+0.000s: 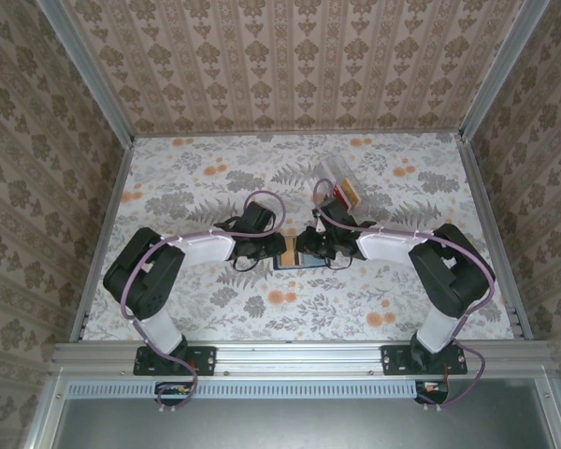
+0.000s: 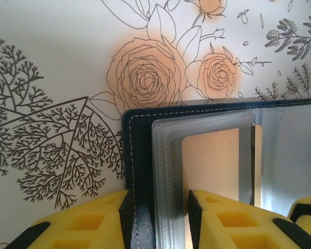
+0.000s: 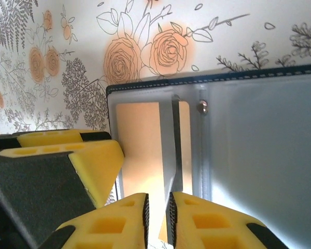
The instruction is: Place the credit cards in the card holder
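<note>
The navy card holder [image 1: 289, 265] lies open on the flowered table between both grippers. My left gripper [image 2: 158, 201] is part open at the card holder's [image 2: 138, 136] left edge, the navy cover and the clear sleeves between its pads. An orange-tan credit card [image 2: 212, 161] sits inside a clear sleeve. My right gripper [image 3: 158, 201] hovers over that card [image 3: 137, 150] with a narrow gap between its pads and holds nothing. A grey sleeve edge [image 3: 168, 140] runs down to its right pad. From above, the left gripper [image 1: 279, 251] and right gripper [image 1: 310, 248] almost touch.
A clear plastic box [image 1: 339, 176] with more cards, red and orange [image 1: 350, 197], stands behind the right arm. A left finger [image 3: 93, 161] shows close beside the right gripper. Patterned walls enclose the table on three sides.
</note>
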Controlling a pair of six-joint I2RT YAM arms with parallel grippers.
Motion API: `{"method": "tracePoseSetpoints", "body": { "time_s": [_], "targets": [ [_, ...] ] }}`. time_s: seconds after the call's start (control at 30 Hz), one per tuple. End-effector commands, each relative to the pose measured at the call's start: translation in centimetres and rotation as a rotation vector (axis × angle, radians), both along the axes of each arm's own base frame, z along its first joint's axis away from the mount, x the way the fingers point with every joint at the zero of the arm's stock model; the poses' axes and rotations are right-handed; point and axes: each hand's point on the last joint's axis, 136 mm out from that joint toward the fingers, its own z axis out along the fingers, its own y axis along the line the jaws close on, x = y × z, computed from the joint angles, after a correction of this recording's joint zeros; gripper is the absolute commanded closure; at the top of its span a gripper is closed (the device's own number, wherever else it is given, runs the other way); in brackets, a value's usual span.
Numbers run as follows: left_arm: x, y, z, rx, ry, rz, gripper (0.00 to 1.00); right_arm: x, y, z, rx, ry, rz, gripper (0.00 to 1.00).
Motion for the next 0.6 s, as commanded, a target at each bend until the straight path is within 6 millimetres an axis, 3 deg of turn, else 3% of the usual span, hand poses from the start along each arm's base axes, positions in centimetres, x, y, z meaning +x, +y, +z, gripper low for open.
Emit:
{"method": "tracePoseSetpoints", "body": {
  "time_s": [0.0,0.23,0.43,0.57],
  "targets": [
    [0.1,0.2,-0.4,0.009,0.028,0.006,0.64,-0.1,-0.3,-1.3,-0.058,0.036,0.004,0.8],
    [-0.1,0.2,-0.6,0.007,0.034,0.003,0.64,0.1,0.4,-2.2,-0.049,0.066,0.015,0.83],
    [0.0,0.0,-0.6,-0.003,0.036,0.001,0.64,0.6,1.5,-1.4,0.004,0.051,0.035,0.84],
    [0.1,0.0,-0.5,-0.004,0.031,0.003,0.63,0.6,1.1,-0.5,-0.014,0.04,0.037,0.83]
  ]
}}
